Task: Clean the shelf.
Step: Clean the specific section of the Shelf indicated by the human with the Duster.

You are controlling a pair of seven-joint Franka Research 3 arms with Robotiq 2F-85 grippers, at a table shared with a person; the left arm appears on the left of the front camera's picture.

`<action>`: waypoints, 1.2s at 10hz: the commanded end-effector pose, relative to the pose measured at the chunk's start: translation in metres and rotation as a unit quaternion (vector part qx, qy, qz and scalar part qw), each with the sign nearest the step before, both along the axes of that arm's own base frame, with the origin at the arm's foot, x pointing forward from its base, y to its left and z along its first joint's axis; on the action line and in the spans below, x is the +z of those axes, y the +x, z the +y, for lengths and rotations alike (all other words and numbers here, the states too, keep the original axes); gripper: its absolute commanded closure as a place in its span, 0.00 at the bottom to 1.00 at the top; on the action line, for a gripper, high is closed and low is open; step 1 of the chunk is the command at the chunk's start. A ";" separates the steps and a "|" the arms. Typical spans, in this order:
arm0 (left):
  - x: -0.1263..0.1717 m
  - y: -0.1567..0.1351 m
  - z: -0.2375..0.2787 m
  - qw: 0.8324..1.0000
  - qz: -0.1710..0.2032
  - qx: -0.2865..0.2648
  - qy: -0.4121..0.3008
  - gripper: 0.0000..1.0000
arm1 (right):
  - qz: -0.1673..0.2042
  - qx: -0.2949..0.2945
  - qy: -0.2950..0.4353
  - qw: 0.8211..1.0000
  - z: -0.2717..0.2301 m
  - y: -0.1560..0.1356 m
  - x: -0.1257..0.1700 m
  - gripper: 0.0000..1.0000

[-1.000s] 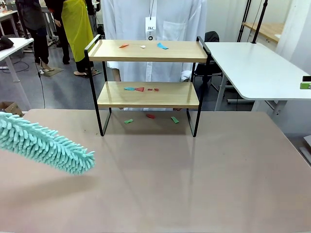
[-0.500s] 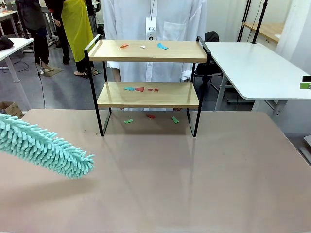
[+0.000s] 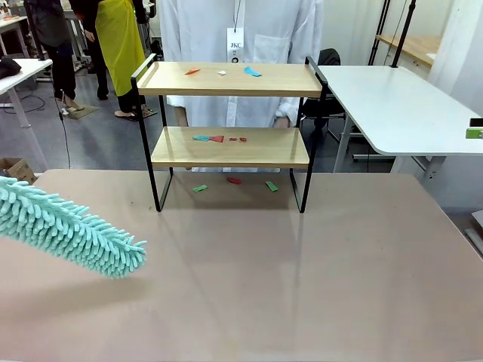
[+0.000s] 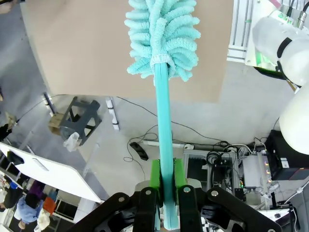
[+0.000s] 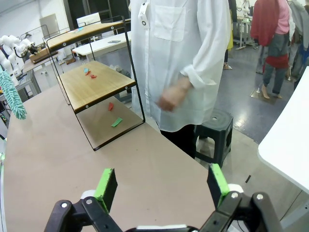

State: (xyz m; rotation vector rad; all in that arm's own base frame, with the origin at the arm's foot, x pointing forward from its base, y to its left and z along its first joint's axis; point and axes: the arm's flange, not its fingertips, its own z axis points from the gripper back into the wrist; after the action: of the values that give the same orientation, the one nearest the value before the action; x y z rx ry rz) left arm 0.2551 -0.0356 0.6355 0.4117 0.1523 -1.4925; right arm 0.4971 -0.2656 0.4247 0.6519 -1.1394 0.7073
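Note:
The shelf [image 3: 226,79] stands at the far middle of the tan table, two light wooden boards in a black frame; it also appears in the right wrist view [image 5: 96,82]. Small coloured scraps lie on its top board [image 3: 252,72], on its lower board [image 3: 217,139] and on the table beneath it [image 3: 235,180]. A fluffy teal duster [image 3: 68,226] hangs over the table's left side, its tip pointing right. My left gripper [image 4: 166,186] is shut on the duster's teal handle [image 4: 163,121]. Beyond the table's far right, my right gripper [image 5: 161,186] stands open with nothing in it.
A person in a white shirt [image 3: 241,30] stands right behind the shelf, one hand [image 5: 171,96] hanging near the table's far edge. A white table [image 3: 400,105] stands at the right. A black stool [image 5: 215,125] sits on the floor by the person.
The duster has sunk very slightly and barely shifted. The person behind the shelf moved a little; a hand now shows by the shelf's right post.

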 end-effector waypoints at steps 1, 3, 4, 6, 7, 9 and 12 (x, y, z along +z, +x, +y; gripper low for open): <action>0.001 -0.001 0.000 1.000 0.004 0.000 -0.006 0.87 | -0.003 0.001 -0.001 1.000 0.001 0.000 0.003 0.00; 0.001 -0.001 0.000 1.000 0.004 0.000 -0.006 0.87 | -0.003 0.001 -0.001 1.000 0.001 0.000 0.003 0.00; 0.001 -0.001 0.000 1.000 0.004 0.000 -0.006 0.87 | -0.003 0.001 -0.001 1.000 0.001 0.000 0.003 0.00; 0.001 -0.001 0.000 1.000 0.004 0.000 -0.006 0.87 | -0.003 0.001 -0.001 1.000 0.001 0.000 0.003 0.00; 0.001 -0.001 0.000 1.000 0.004 0.000 -0.006 0.87 | -0.003 0.001 -0.001 1.000 0.001 0.000 0.003 0.00; 0.001 -0.001 0.000 1.000 0.004 0.000 -0.006 0.87 | -0.003 0.001 -0.001 1.000 0.001 0.000 0.003 0.00; 0.001 -0.001 0.000 1.000 0.004 0.000 -0.006 0.87 | -0.003 0.001 -0.001 1.000 0.001 0.000 0.003 0.00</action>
State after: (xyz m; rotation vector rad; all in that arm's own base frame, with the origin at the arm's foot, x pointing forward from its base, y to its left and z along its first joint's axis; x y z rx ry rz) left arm 0.2551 -0.0356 0.6355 0.4117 0.1523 -1.4925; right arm 0.4971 -0.2656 0.4247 0.6519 -1.1394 0.7073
